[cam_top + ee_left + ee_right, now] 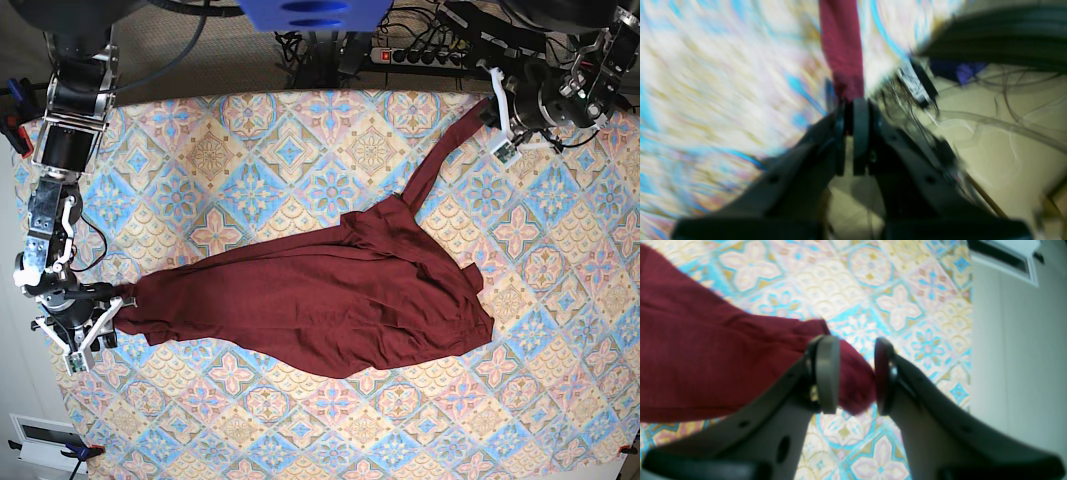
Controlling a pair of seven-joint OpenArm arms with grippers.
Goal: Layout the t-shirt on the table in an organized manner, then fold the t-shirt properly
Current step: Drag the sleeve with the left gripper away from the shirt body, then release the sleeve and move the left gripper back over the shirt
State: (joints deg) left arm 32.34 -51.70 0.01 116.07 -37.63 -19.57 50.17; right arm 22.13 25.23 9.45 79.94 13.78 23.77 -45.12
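Closest to the right wrist camera, the right claw (857,373) has its 2 dark grey jaws parted, with a rounded end of the t-shirt (706,353) sitting between them. The cloth touches the inner face of the left pad and reaches about to the right pad, so the jaws stand loosely around it rather than pinching it. Beneath lies the worktop (907,300), covered in a pastel blue, pink and cream floral tile pattern.

From the base view, that right claw (98,322) sits at the worktop's left edge, at the tip of the dark maroon t-shirt (330,310). The garment lies stretched across the middle of the worktop (250,130), narrow at the left tip, widening into a rumpled, overlapping mass toward the right. From that mass a thin strip of fabric rises diagonally to the upper right corner, pulled taut.

At the far end of that strip, the left claw (497,112) is clamped on the t-shirt. The left wrist view is heavily blurred, yet it shows the left claw (853,116) with its jaws pressed together on the maroon band (841,50), which runs straight away from the pads over the patterned cloth. Beyond the worktop's far edge, a power strip (425,55) and tangled cables (310,45) lie on the floor.
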